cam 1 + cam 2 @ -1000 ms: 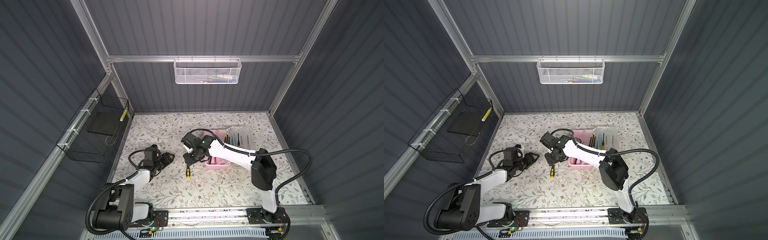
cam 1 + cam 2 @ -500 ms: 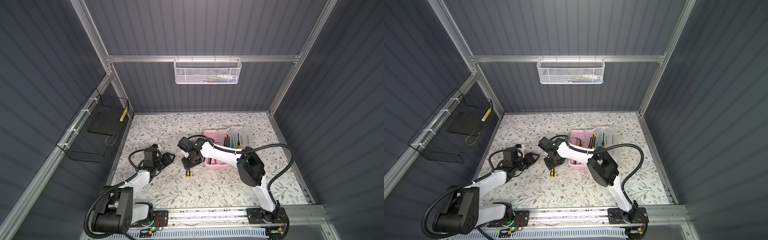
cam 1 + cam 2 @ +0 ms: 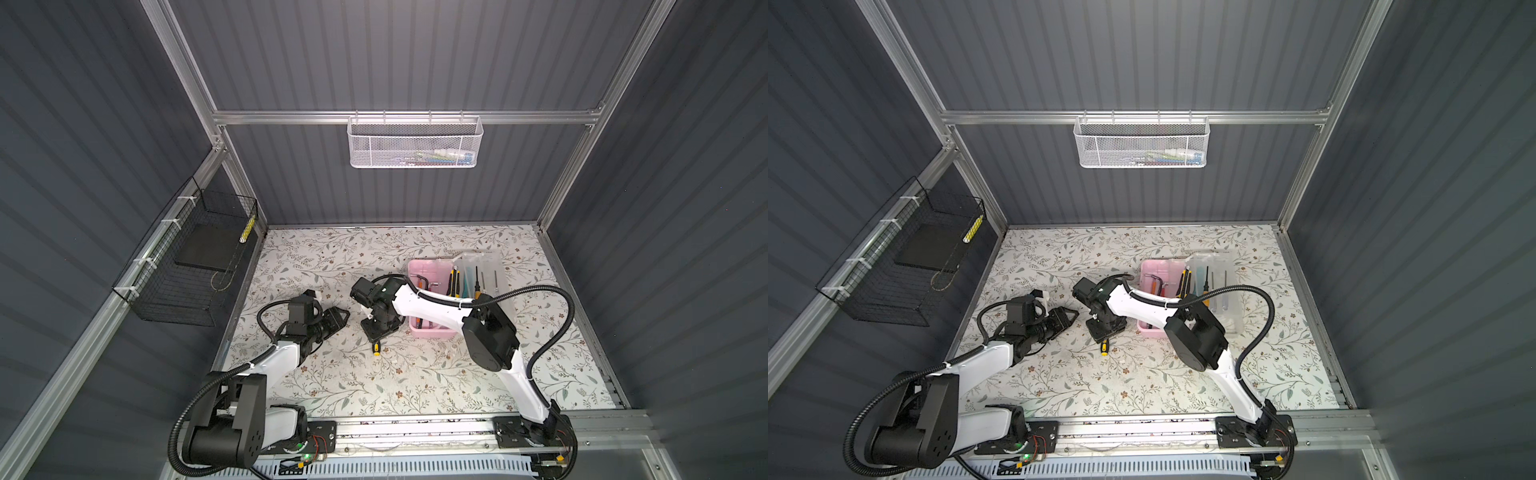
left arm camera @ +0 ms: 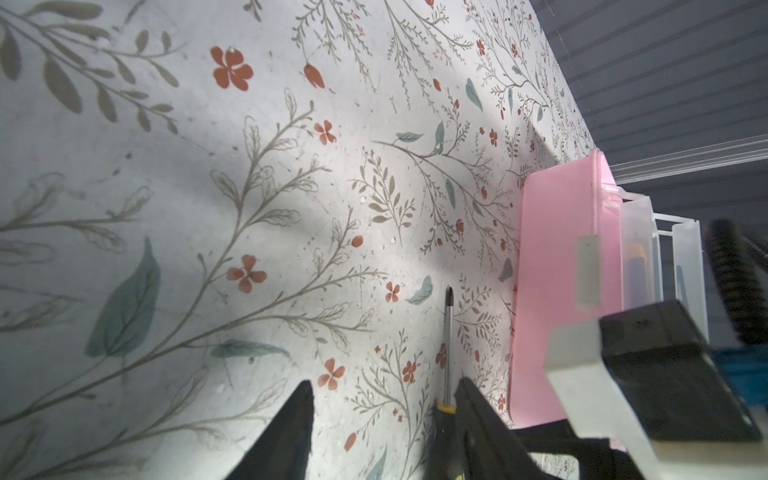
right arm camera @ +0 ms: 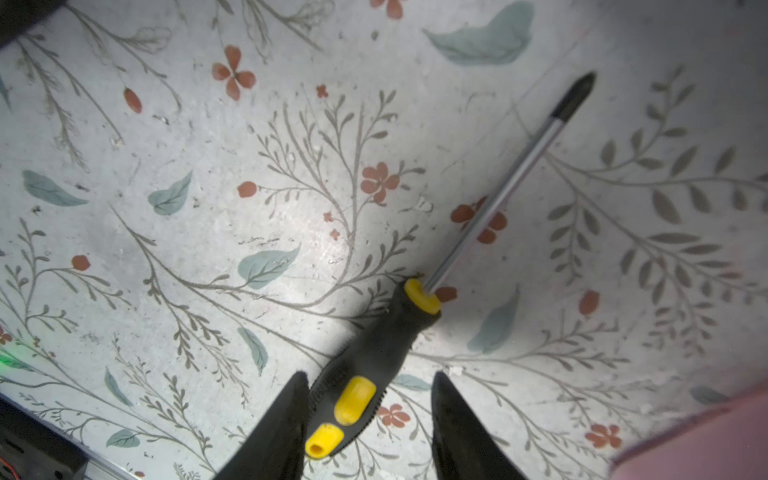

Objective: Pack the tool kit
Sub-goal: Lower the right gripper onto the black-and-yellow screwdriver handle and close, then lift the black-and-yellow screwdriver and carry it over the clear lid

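As the right fingers (image 5: 282, 432) stand apart, the screwdriver (image 5: 374, 353) lies between them

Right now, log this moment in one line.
right gripper: open, astride screwdriver on table | left gripper: open, empty | tool kit: open

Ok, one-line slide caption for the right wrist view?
Right gripper, jaws open, straddles the handle of a black-and-yellow screwdriver lying on the floral tabletop.

Screwdriver (image 3: 376, 347) on the table (image 3: 374, 395), left of the tool kit box (image 3: 428, 332).
It lies between the jaws of the right tool (image 5: 365, 378); the left tool (image 3: 343, 318) sits farther left, apart.
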`<state>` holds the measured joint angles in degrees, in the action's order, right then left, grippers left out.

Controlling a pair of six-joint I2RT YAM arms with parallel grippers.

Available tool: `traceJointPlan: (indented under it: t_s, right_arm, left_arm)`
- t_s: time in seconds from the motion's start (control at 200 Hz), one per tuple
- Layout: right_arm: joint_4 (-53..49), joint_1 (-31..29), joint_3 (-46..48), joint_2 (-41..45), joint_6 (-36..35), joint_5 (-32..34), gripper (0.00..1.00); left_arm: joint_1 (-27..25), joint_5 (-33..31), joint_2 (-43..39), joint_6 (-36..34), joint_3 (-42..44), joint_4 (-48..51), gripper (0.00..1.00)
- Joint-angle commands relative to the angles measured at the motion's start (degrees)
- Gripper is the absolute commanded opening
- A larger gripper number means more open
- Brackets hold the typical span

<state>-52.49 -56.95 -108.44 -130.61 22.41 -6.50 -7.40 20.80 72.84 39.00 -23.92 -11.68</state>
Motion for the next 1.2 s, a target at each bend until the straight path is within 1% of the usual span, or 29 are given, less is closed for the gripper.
traceJointPlan:
  t_s: [0.0,0.16,0.22,0.535,0.85,1.05,1.09,1.14,1.196]
  right_arm:
    - [-2.27,-0.58,-1.71,-2.02,-0.88,-1.23,0.48]
    - [-2.56,-0.80,-1.67,-3.19,-1.06,-0.50,0.47]
    - [-2.70,-0.79,-1.48,-3.34,-0.99,0.12,0.44]
    - [-2.27,-0.77,-0.11,-2.95,-0.66,0.62,0.40]
    - [-1.19,-0.80,2.00,-1.46,-0.09,1.49,0.31]
    - [1.33,-0.52,5.01,1.85,0.52,3.16,0.14]
    - [1.58,-0.49,5.56,2.55,0.59,3.45,0.09]
    - [2.06,-0.34,6.19,3.66,0.76,4.01,0.00]
    - [3.14,-0.10,7.36,4.93,0.95,4.27,0.00]
  left_arm:
    - [0.28,-0.37,-0.33,-1.48,0.63,-0.01,0.56]
    - [0.28,-0.19,0.43,-1.47,0.62,-0.27,0.56]
    - [0.28,-0.27,0.46,-1.54,0.65,-0.27,0.55]
    - [0.28,-0.33,1.24,-1.40,0.63,-0.71,0.55]
    - [0.28,-0.47,0.40,-1.21,0.81,-0.53,0.55]
    - [0.28,-0.33,-0.21,-1.27,0.41,-0.38,0.55]
    - [0.28,-0.47,-0.45,-1.29,0.24,-0.20,0.55]
    - [0.28,-0.58,-0.68,-1.59,-0.25,0.36,0.55]
    - [0.28,-0.75,-1.05,-1.87,-0.73,0.77,0.55]
